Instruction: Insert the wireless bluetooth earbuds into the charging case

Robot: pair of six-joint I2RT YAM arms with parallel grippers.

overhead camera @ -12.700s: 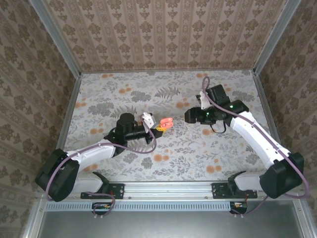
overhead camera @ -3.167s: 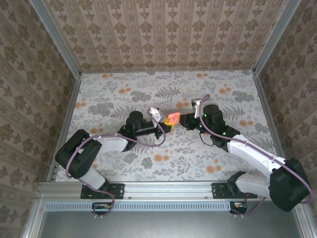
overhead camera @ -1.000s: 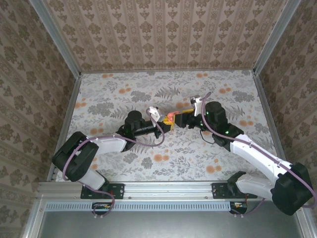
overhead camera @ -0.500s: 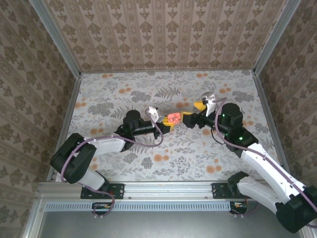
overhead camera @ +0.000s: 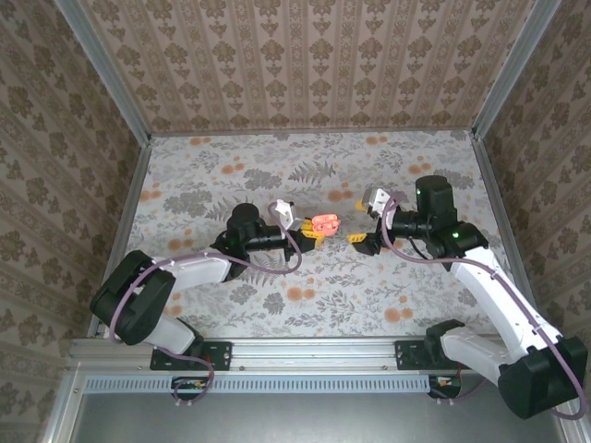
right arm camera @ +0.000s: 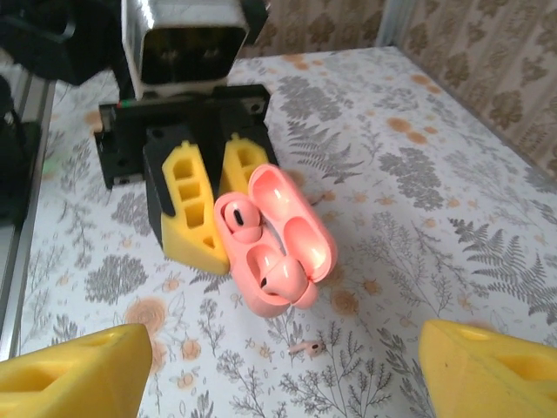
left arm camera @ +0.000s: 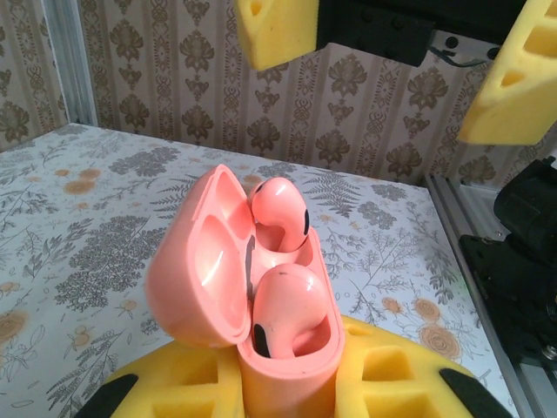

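Right tool (overhead camera: 363, 219) has backed off the case (left arm camera: 200, 279), wide and empty. Left tool (overhead camera: 308, 237) grips it, both earbuds (left arm camera: 280, 300) seated, so insertion looks done.

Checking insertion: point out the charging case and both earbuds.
charging case (left arm camera: 204, 261): left wrist view, open lid's inside.
far earbud (left arm camera: 278, 213): left wrist view, rounded top.
near earbud (left arm camera: 287, 305): left wrist view, rounded top.

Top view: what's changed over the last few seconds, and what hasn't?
The right fingers have backed off to the right, away from the charging case, and are open and empty. The left fingers stay clamped on the open case, with both earbuds seated in it.
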